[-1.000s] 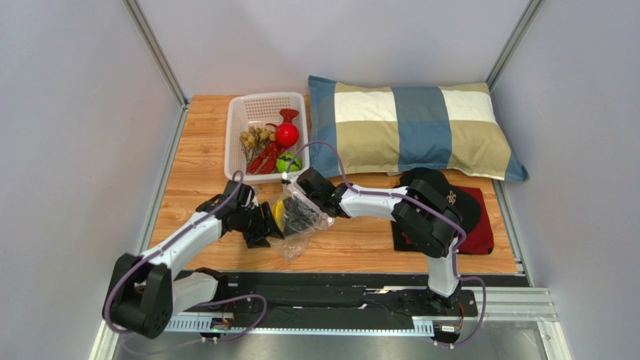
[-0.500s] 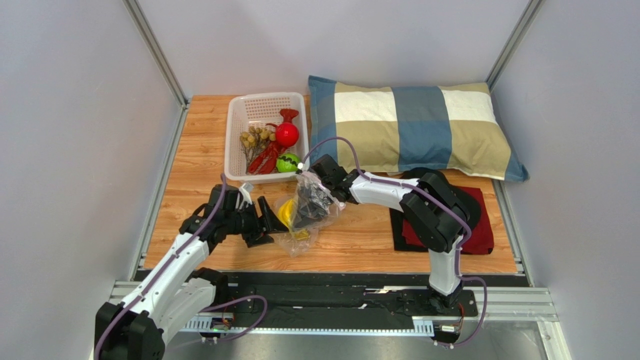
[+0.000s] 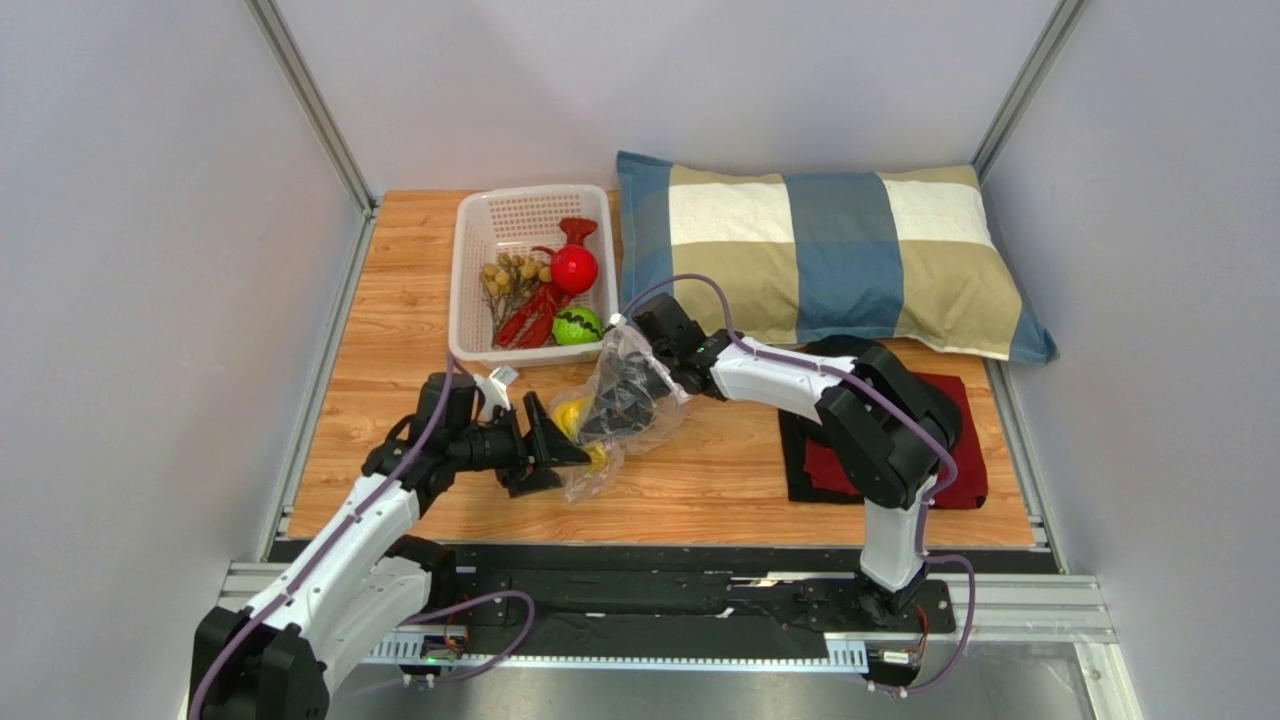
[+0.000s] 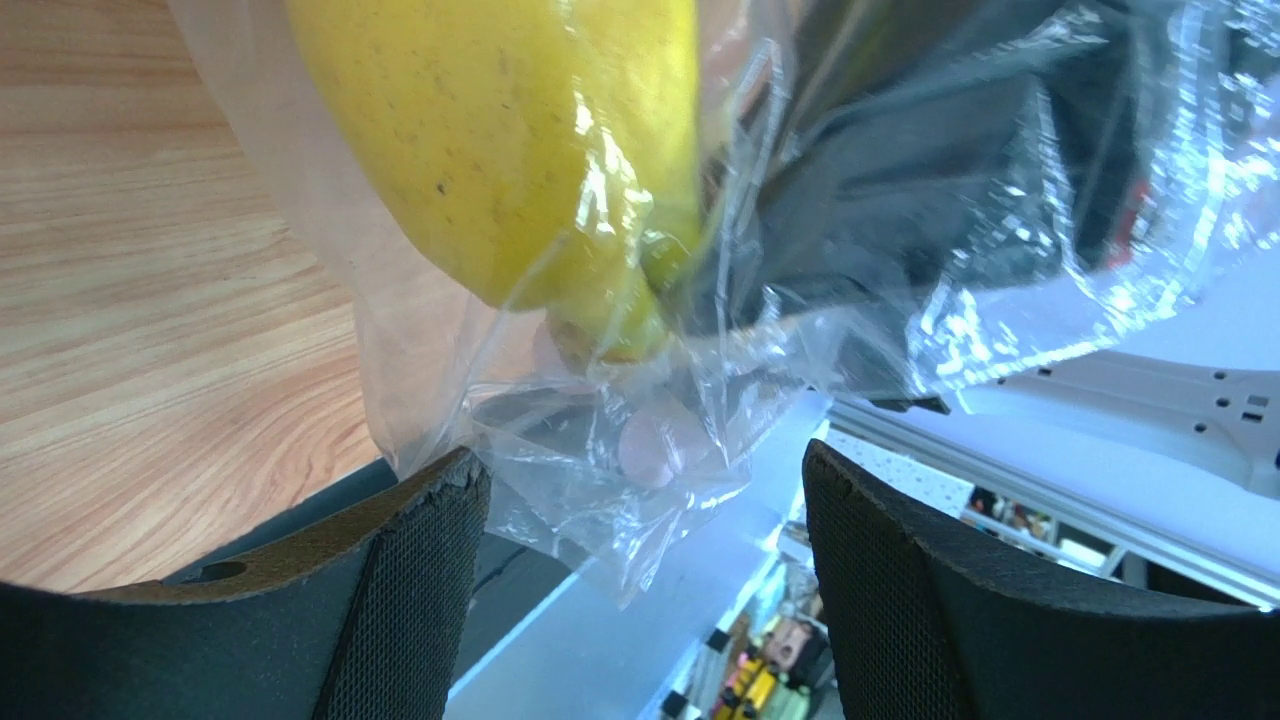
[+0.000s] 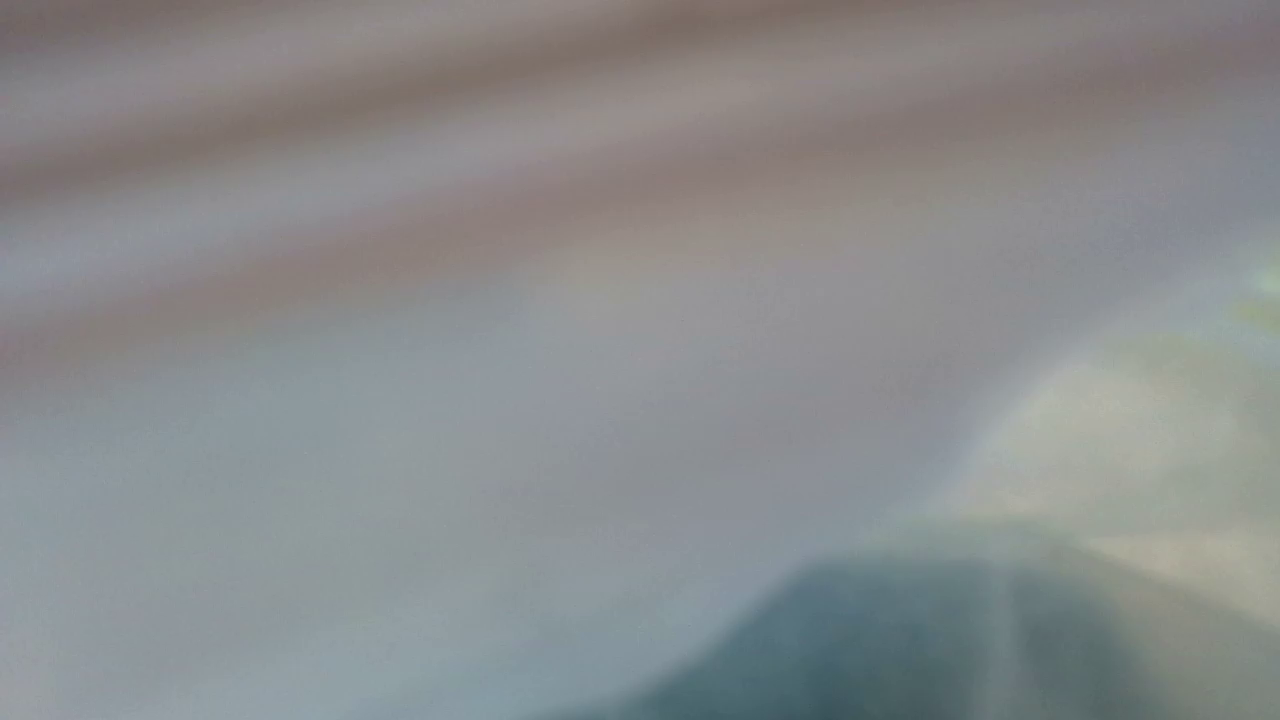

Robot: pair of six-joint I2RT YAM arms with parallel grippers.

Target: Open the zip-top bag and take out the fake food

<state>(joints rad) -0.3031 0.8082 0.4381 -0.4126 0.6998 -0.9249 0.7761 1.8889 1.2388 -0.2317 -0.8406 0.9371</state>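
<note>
The clear zip-top bag (image 3: 613, 408) is held up off the wooden table, draped round my right gripper (image 3: 628, 393), which shows dark through the plastic. The right wrist view is only blur. A yellow banana bunch (image 3: 576, 422) lies in the bag's low left end. My left gripper (image 3: 550, 444) is open, its jaws on either side of that low corner. In the left wrist view the banana (image 4: 511, 150) shows through the bag (image 4: 962, 225), and a crinkled corner hangs in the open left gripper (image 4: 646, 585).
A white mesh basket (image 3: 534, 198) at the back left holds a brownish cluster (image 3: 511, 278), a red round fruit (image 3: 573, 267), a red lobster toy (image 3: 529, 318) and a green ball (image 3: 576, 326). A checked pillow (image 3: 827, 248) lies behind, and a black cap (image 3: 887, 393) on red cloth (image 3: 962, 458) at the right.
My right gripper moved up, pulling the bag up with it. My left gripper rose too and opened wider by the bag's low corner.
</note>
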